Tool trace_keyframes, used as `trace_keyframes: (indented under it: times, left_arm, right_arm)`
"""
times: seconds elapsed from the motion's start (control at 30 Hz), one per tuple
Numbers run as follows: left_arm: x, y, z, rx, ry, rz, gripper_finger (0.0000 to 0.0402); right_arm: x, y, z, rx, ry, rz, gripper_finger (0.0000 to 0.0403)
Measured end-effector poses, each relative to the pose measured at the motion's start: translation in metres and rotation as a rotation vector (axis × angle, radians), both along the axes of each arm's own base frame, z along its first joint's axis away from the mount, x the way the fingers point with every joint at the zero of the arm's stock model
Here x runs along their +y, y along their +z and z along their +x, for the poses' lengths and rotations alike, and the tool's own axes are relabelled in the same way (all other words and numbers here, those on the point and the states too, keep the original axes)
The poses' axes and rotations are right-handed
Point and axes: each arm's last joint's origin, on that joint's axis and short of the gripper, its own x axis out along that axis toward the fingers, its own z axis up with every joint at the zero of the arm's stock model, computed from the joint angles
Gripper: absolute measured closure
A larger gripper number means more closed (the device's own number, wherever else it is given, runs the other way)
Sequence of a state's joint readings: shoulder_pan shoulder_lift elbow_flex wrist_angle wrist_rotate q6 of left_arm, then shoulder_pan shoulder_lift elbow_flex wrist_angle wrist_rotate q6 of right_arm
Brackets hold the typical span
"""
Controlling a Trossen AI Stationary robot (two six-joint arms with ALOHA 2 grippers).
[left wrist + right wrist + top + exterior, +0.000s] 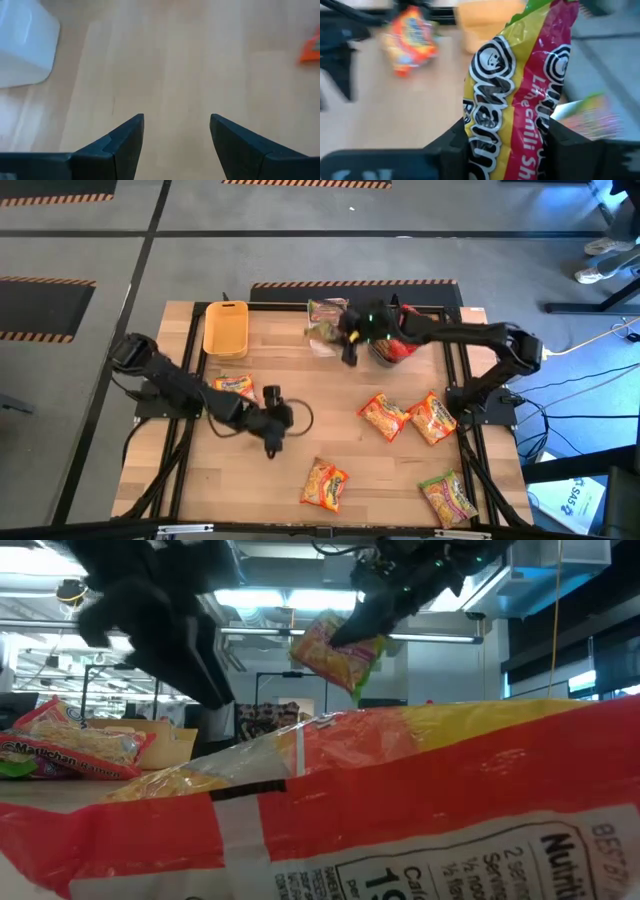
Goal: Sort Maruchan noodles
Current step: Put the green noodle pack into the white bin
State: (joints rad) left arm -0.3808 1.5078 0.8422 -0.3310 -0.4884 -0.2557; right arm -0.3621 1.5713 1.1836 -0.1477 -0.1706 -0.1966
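My right gripper [348, 332] is at the table's far side and is shut on a green-pink Maruchan packet [520, 75], held high in the low view [335, 648]. My left gripper [272, 432] is open and empty over bare wood [175, 75] at the table's middle left. Orange packets lie flat on the table [233, 386], [384, 416], [432, 418], with another near the front [325, 483]. A green-pink packet [448, 497] lies at the front right. My right gripper pinches the green-pink packet between its two fingers at the packet's near end [507, 142]. The fingers come from the table's right, and the packet reaches forward past them toward the left. It is lifted clear of the table and slants down from the fingers [350, 635].
A yellow bin [225, 330] stands at the far left. A white bin [322, 346] is just beneath the held packet. A dark bin with red packets [395, 345] is under my right arm. A packet [420, 810] lies right in front of the low camera.
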Motion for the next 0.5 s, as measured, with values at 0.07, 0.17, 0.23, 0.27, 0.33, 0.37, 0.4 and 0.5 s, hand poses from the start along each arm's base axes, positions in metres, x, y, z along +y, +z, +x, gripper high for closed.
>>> trace_keyframes:
  times: [0.07, 0.17, 0.23, 0.27, 0.33, 0.37, 0.4, 0.5]
  left_arm:
    - [0.013, -0.003, -0.003, 0.023, 0.005, -0.018, 0.0179]
    - [0.028, -0.011, -0.008, 0.022, 0.018, -0.083, 0.0179]
    - [0.036, -0.019, -0.011, 0.015, 0.025, -0.119, 0.0179]
    - [0.039, -0.022, -0.012, 0.003, 0.028, -0.138, 0.0179]
    - [0.043, -0.027, -0.016, -0.019, 0.039, -0.171, 0.0179]
    - [0.044, -0.029, -0.016, -0.036, 0.036, -0.194, 0.0179]
    - [0.045, -0.032, -0.017, -0.038, 0.038, -0.205, 0.0179]
    - [0.047, -0.039, -0.022, -0.026, 0.058, -0.223, 0.0179]
  right_arm:
    - [-0.015, 0.01, -0.002, 0.031, -0.011, -0.09, 0.0287]
    - [-0.035, 0.025, -0.003, 0.044, -0.016, -0.205, 0.0287]
    - [-0.046, 0.032, -0.002, 0.049, -0.005, -0.257, 0.0285]
    - [-0.053, 0.031, -0.002, 0.061, 0.005, -0.277, 0.0284]
    - [-0.062, 0.026, 0.002, 0.11, 0.031, -0.313, 0.0285]
    - [-0.068, 0.023, 0.004, 0.13, 0.038, -0.322, 0.0286]
    - [-0.073, 0.019, 0.006, 0.159, 0.05, -0.326, 0.0286]
    - [-0.083, 0.012, 0.018, 0.224, 0.084, -0.309, 0.0287]
